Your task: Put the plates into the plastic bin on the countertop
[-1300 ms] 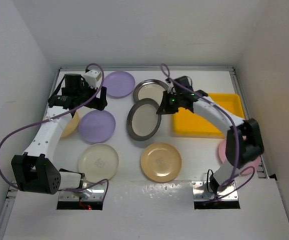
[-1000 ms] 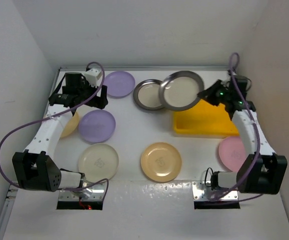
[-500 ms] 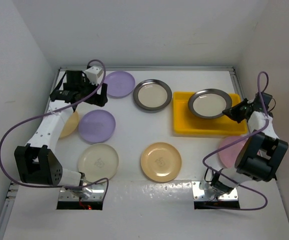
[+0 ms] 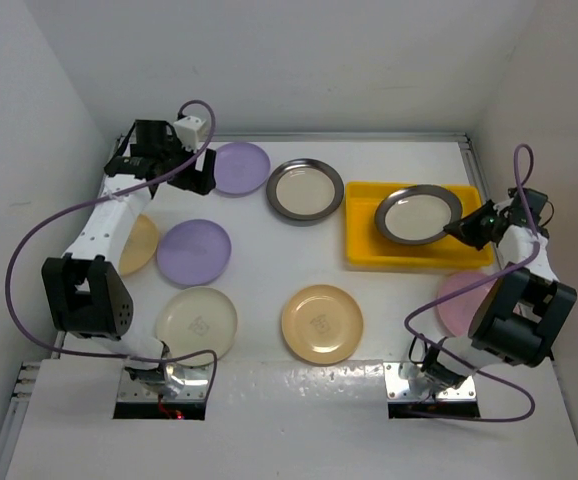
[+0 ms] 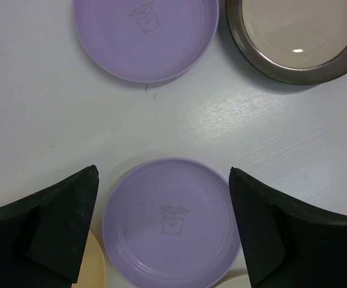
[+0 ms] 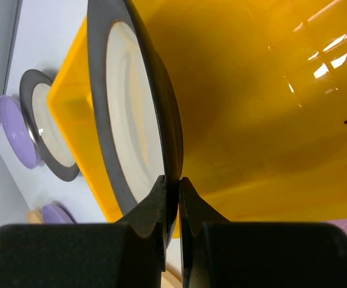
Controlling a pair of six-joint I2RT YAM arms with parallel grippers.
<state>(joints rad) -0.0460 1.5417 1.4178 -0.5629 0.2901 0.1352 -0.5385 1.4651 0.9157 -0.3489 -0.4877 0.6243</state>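
My right gripper is shut on the rim of a dark grey plate with a cream centre, held tilted just over the yellow plastic bin. In the right wrist view the fingers pinch the plate's rim, and the bin's floor lies behind it. My left gripper is open and empty, high above a lavender plate that shows between the jaws. A second lavender plate and a second grey plate lie at the back of the countertop.
A near lavender plate, a cream plate and a yellow-orange plate lie in front. A pale yellow plate sits partly under the left arm. A pink plate lies partly behind the right arm.
My right arm carried the grey plate from the middle of the countertop rightwards to over the bin and lowered it a little. My left gripper drifted slightly towards the back.
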